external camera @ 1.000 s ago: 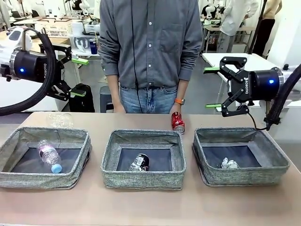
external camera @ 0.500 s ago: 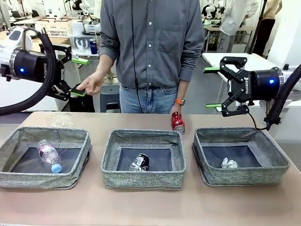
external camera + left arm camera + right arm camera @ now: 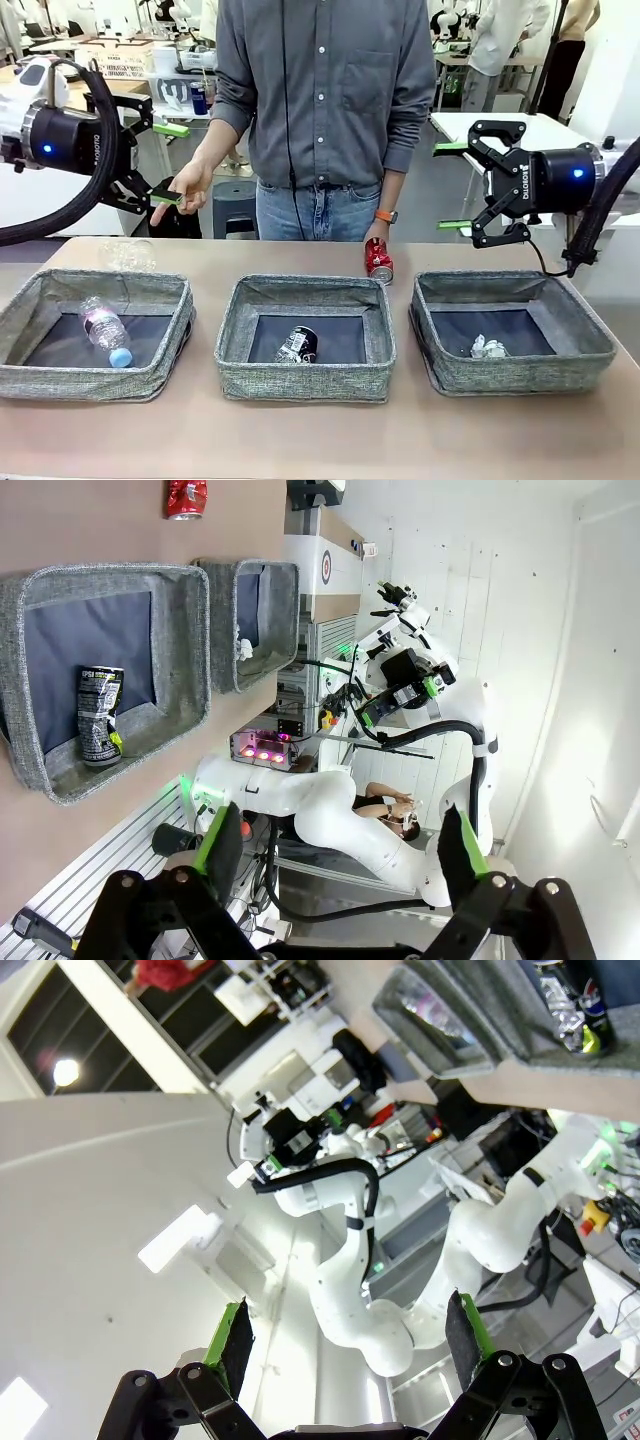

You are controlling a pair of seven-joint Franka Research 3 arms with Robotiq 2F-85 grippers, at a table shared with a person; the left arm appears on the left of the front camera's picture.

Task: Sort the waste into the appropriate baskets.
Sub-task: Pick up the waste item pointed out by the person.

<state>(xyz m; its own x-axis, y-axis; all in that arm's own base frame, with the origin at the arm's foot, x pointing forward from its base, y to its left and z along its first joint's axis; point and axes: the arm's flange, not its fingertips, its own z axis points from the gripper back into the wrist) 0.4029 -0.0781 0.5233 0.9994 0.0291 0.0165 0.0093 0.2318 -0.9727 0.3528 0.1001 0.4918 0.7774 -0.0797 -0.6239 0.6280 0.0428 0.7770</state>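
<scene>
The left pincer (image 3: 168,163) is wide open and holds nothing. A person's hand (image 3: 178,190) touches its lower finger, at 5 o'clock from its middle. If the pincer snaps shut or the arm swings, that hand could get pinched or bumped. The right pincer (image 3: 452,186) is wide open too, with nothing in it.

At 7 o'clock from the left pincer, a clear bottle (image 3: 127,255) lies on the table (image 3: 320,440) behind the left basket (image 3: 100,385). It is see-through and round, so a grab could miss it or make it roll off.

At 8 o'clock from the right pincer sits the red can (image 3: 378,262), with the person's other hand (image 3: 376,232) right at its top. A grab there could hit fingers or knock the can over.

The pink-label bottle (image 3: 103,328), the black-and-white can (image 3: 296,345) and the wad (image 3: 488,348) each lie in a basket.
</scene>
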